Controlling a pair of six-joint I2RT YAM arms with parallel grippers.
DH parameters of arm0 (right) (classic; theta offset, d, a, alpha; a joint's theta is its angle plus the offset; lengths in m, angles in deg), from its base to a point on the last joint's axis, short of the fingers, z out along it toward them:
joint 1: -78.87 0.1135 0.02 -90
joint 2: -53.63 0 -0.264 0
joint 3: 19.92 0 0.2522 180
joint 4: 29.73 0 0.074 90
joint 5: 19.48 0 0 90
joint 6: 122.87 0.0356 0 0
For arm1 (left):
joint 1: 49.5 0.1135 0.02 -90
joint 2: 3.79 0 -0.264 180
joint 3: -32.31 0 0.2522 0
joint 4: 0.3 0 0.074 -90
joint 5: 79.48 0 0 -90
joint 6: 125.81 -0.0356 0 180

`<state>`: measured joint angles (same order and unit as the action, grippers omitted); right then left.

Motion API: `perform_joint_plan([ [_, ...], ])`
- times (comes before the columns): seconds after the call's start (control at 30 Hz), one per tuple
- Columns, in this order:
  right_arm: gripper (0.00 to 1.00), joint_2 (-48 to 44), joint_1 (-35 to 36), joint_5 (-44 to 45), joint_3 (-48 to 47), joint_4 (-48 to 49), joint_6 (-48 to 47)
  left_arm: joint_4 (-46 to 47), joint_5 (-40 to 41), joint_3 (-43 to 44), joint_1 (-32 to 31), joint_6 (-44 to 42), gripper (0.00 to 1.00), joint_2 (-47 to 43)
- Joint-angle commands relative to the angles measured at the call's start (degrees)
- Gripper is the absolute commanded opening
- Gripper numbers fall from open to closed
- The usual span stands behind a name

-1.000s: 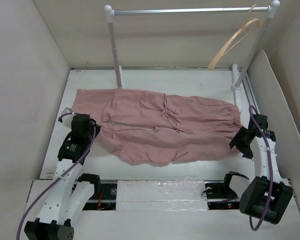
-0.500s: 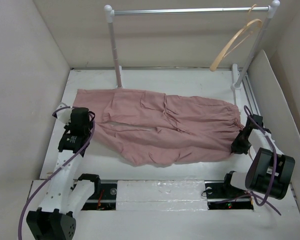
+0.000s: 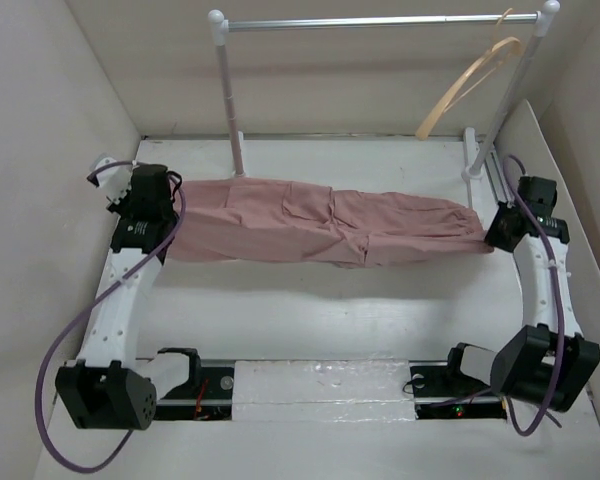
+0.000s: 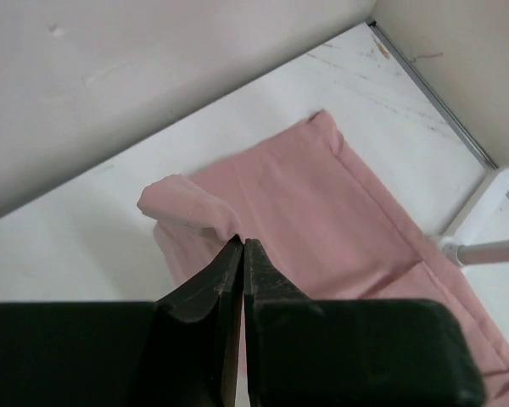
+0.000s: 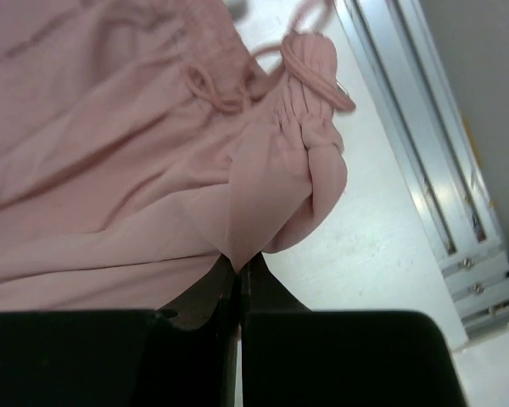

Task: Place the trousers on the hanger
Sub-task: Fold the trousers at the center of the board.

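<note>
The dusty-pink trousers (image 3: 320, 222) stretch across the table between both arms, folded lengthwise into a narrow band. My left gripper (image 3: 162, 200) is shut on the hem end of the legs; the left wrist view shows its tips (image 4: 242, 243) pinching a fold of the trousers (image 4: 322, 212). My right gripper (image 3: 492, 232) is shut on the gathered waist end, its tips (image 5: 240, 261) nipping the trousers (image 5: 136, 170) near the drawstring (image 5: 310, 72). The tan wooden hanger (image 3: 470, 82) hangs tilted on the rail (image 3: 380, 21) at the back right.
The rail's left post (image 3: 230, 100) stands just behind the trousers, and its right post (image 3: 500, 100) rises behind my right gripper. White walls close in the left, right and back. A metal track (image 5: 424, 127) runs along the table's right edge.
The right gripper closed on the waist. Both arms then moved toward the back of the table, folding the near half of the trousers over so the spread garment became a narrow band.
</note>
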<state>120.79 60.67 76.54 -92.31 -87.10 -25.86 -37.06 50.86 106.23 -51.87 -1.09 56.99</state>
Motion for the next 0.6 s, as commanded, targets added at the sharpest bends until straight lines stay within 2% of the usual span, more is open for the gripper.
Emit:
perform_joint_plan([
  [0.0,0.0,3.9,0.9,0.9,-8.1,2.0,-3.0,3.1,5.5,5.5,0.7,-4.4,0.0,4.3],
  [0.23,0.0,19.8,4.8,0.7,-22.7,5.0,-4.5,3.3,6.3,15.5,0.7,-6.5,0.0,20.2],
  [0.37,0.0,34.5,6.6,2.7,-36.0,0.9,-6.1,0.5,6.8,25.3,0.7,-8.1,0.0,33.7],
  [0.5,0.01,43.5,6.6,2.3,-41.9,1.8,-6.2,-2.0,5.6,35.1,1.4,-9.2,0.0,45.3],
  [0.53,0.11,45.0,6.6,2.3,-44.5,1.9,-6.1,-2.8,4.6,37.5,1.9,-9.4,0.0,47.6],
  [0.57,0.16,46.4,6.6,2.4,-45.9,1.7,-5.9,-5.9,2.7,42.9,3.1,-9.0,0.0,50.1],
])
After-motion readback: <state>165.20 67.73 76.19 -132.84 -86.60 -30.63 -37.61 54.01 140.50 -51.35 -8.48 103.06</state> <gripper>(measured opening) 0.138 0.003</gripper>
